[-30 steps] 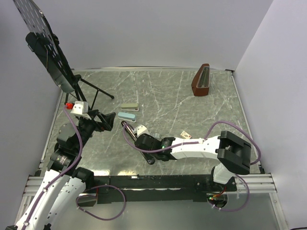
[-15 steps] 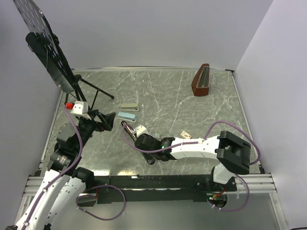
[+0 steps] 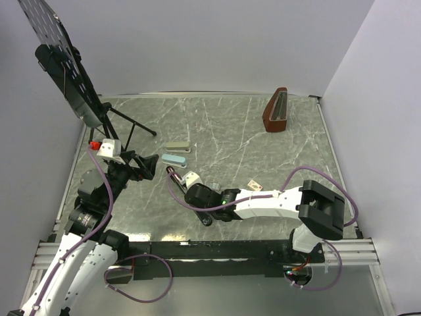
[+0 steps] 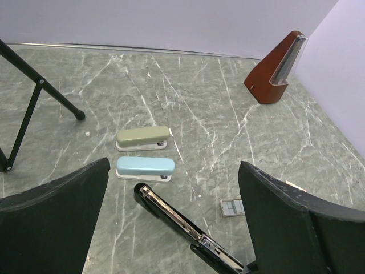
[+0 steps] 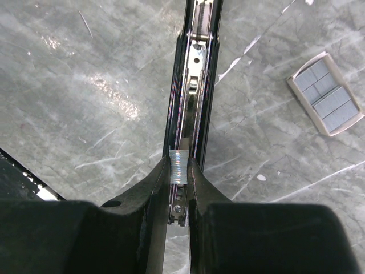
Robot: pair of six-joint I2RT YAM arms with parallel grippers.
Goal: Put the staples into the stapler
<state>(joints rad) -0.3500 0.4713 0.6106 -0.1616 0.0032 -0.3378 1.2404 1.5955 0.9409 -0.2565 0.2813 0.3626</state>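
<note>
While our right gripper (image 5: 179,171) pinches the staples (image 5: 179,164) over the rail (image 5: 194,108) of the stapler (image 4: 171,213), we list our left gripper (image 4: 174,188) as spread wide and empty; box (image 5: 326,94) nearby.

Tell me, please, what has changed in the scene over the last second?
Very little. The right gripper, shut on the staples over the black stapler, barely moved in the top view. The left gripper stayed open and still. The staple box, green stapler, blue stapler and metronome did not move.
</note>
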